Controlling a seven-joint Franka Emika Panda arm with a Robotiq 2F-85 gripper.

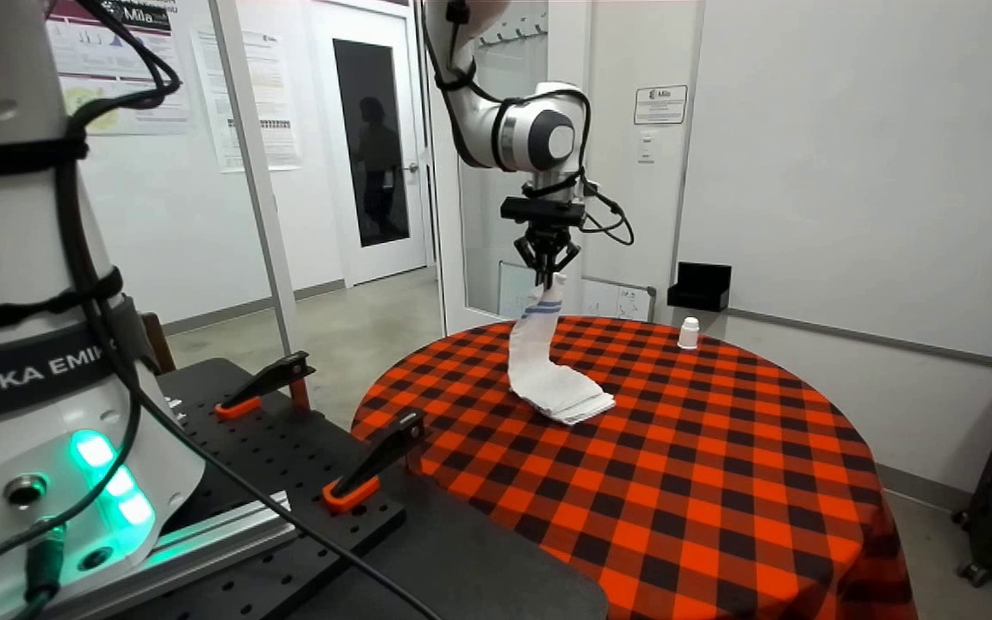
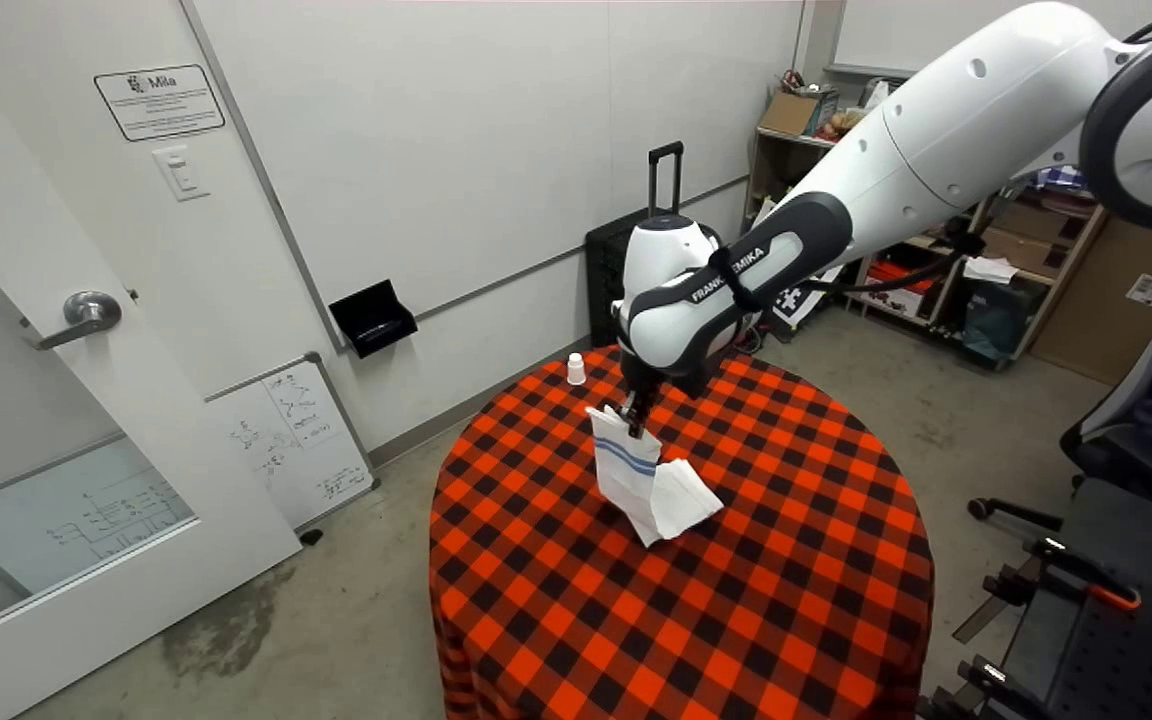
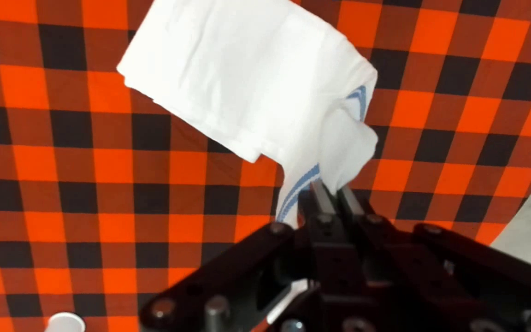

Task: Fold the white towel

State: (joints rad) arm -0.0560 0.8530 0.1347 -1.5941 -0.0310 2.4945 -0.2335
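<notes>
The white towel (image 1: 558, 389) with blue stripes lies partly on the checked tablecloth, with one end lifted. It also shows in an exterior view (image 2: 678, 500) and in the wrist view (image 3: 247, 78). The part on the table lies in stacked layers, and the raised end stands up in a curve. My gripper (image 1: 544, 281) is above the table, pinching the towel's raised end near its striped edge. The gripper also shows in an exterior view (image 2: 634, 424). In the wrist view the fingertips (image 3: 332, 188) are close together with a towel corner between them.
The round table (image 1: 677, 499) has a red and black checked cloth. A small white cup-like item (image 1: 689, 334) stands near its edge by the whiteboard, also seen in an exterior view (image 2: 576, 370). Black clamps (image 1: 375, 461) sit on the robot's base plate beside the table.
</notes>
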